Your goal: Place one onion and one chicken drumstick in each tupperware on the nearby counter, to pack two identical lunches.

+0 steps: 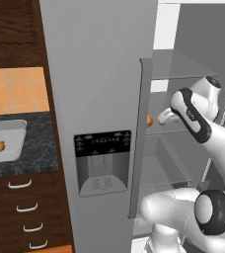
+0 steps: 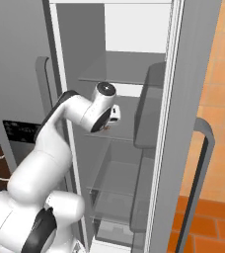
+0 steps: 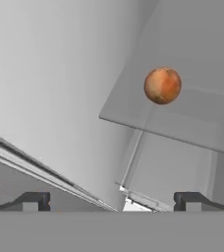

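The left base view looks forward from behind the arm (image 1: 203, 143) at the fridge door (image 1: 97, 99), with the tabletop (image 1: 35, 153) at 9 o'clock. The right base view faces the open fridge shelves (image 2: 119, 133) close up. Both share the arm and shelves. The hand view sits nearest, looking along a shelf toward the onion (image 3: 162, 85) at 1 o'clock.

A grey fridge (image 1: 99, 74) is seen with one door shut, bearing a black dispenser panel (image 1: 103, 162) and a long vertical handle (image 1: 140, 138). Glass shelves (image 2: 117, 178) are shown inside the open compartment. Orange wall tiles (image 1: 17, 90) and curved silver drawer handles (image 1: 20, 185) are visible.
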{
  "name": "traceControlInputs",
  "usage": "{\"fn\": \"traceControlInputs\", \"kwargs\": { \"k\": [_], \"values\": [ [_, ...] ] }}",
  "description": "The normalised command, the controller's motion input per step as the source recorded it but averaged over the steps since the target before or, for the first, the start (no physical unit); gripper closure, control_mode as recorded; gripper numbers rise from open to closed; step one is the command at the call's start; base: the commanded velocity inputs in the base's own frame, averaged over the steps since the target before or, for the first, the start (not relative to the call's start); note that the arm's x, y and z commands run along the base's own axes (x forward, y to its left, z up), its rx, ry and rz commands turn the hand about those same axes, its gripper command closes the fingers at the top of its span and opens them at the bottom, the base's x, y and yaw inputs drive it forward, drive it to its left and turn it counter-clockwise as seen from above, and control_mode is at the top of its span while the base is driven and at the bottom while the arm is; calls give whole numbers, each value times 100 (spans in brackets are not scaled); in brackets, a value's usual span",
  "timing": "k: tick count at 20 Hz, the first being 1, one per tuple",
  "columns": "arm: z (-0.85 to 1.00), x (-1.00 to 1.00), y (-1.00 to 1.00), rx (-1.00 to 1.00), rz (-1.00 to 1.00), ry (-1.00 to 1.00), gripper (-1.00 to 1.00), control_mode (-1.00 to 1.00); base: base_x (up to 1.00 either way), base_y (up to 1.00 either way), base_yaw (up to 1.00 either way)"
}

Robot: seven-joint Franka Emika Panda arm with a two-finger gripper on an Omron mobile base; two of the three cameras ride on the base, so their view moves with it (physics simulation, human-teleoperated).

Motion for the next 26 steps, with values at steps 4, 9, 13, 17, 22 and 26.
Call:
{"fn": "traceControlInputs", "kwargs": {
  "k": [4, 9, 13, 17, 22, 26],
  "values": [
    [-18, 75, -6, -1, 0, 2, -100, -100, 0, 0, 0],
    [-26, 33, -2, 0, 2, -2, -100, -100, 0, 0, 0],
    [-19, -11, -4, 0, 0, -14, -100, -100, 0, 0, 0],
    [-51, 0, 2, -12, -6, -17, -100, -100, 0, 0, 0],
    [-14, 30, 10, -5, 4, -5, -100, -100, 0, 0, 0],
    [0, 45, 0, 0, 13, 1, -100, -100, 0, 0, 0]
  ]
}}
